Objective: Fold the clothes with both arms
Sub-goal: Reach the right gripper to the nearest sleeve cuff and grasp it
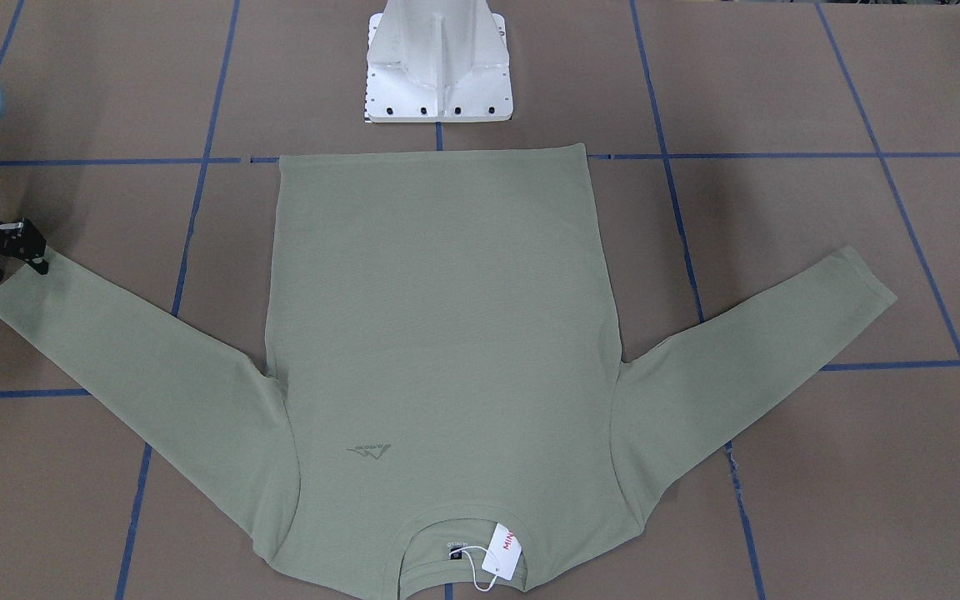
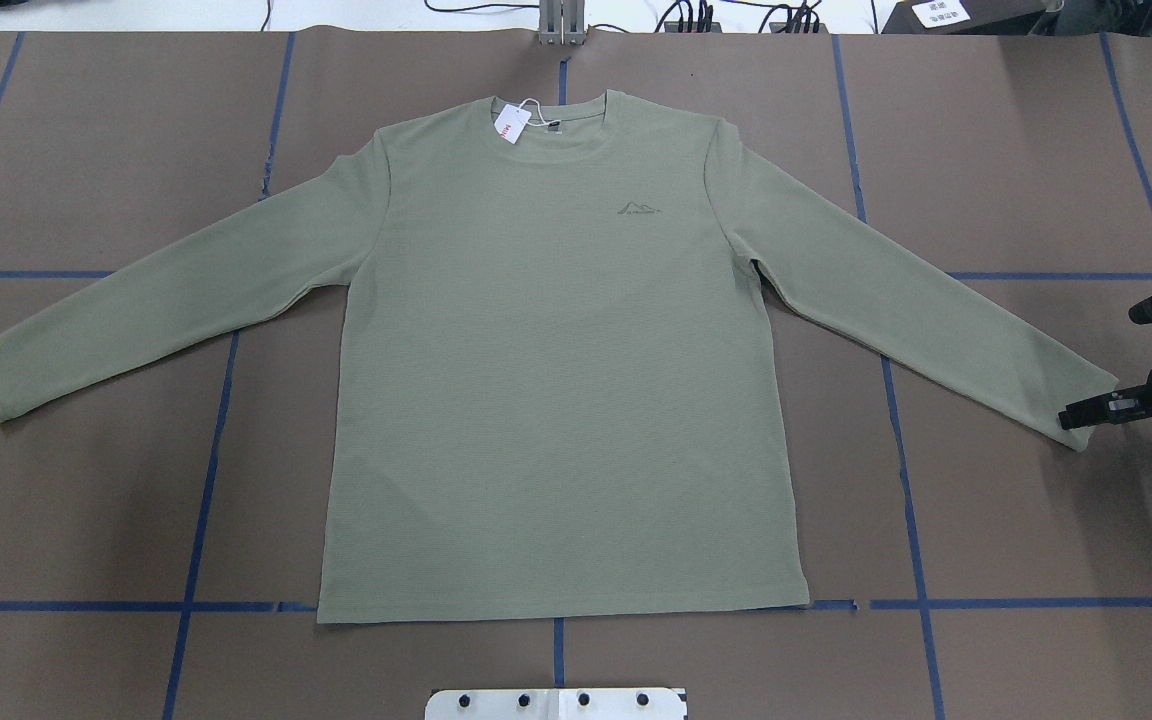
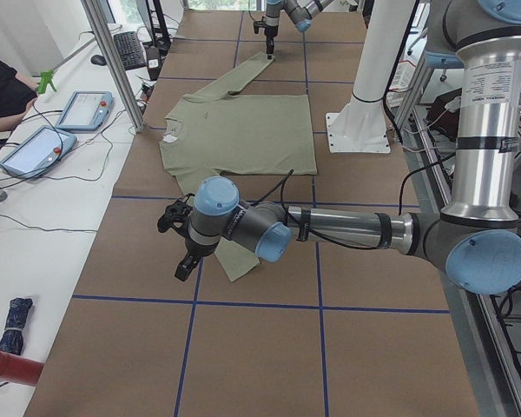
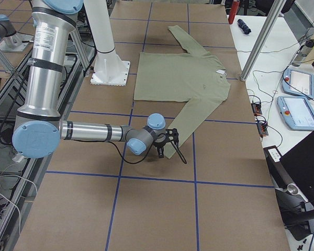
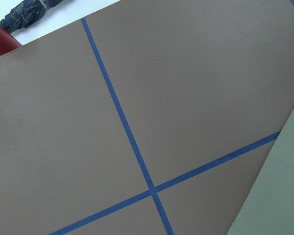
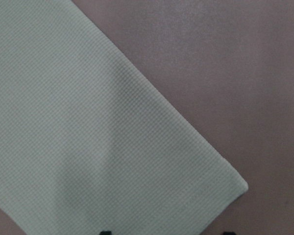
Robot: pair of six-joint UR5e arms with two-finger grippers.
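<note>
Right gripper [image 2: 1076, 415] hangs right at the cuff of the shirt's [image 2: 556, 380] sleeve on the robot's right, its fingers spread wide with the cuff between them; in the right wrist view the two dark tips stand well apart at the bottom edge, with the cuff corner lying between them. Left gripper [image 3: 184, 268] shows only in the left side view, hanging over the table [image 2: 1016, 150] just beside the other cuff, and whether it is open or closed cannot be told. One shirt is on the table: sage green, fine ribbed knit, long-sleeved, lying flat with its front up. Its hem is toward the white pedestal [image 1: 438, 67], its collar is on the far side from the robot, and its two sleeves are spread out to either side at a slant. It carries one small tone-on-tone chest logo [image 2: 639, 208], one black neck label [image 2: 556, 125] and one white hang tag [image 2: 509, 123] with red lettering on a white string at the collar. Two arms are in view, the left arm [image 3: 347, 230] and the right arm [image 4: 89, 130], each stretched low over the brown table covering with its blue tape grid.
</note>
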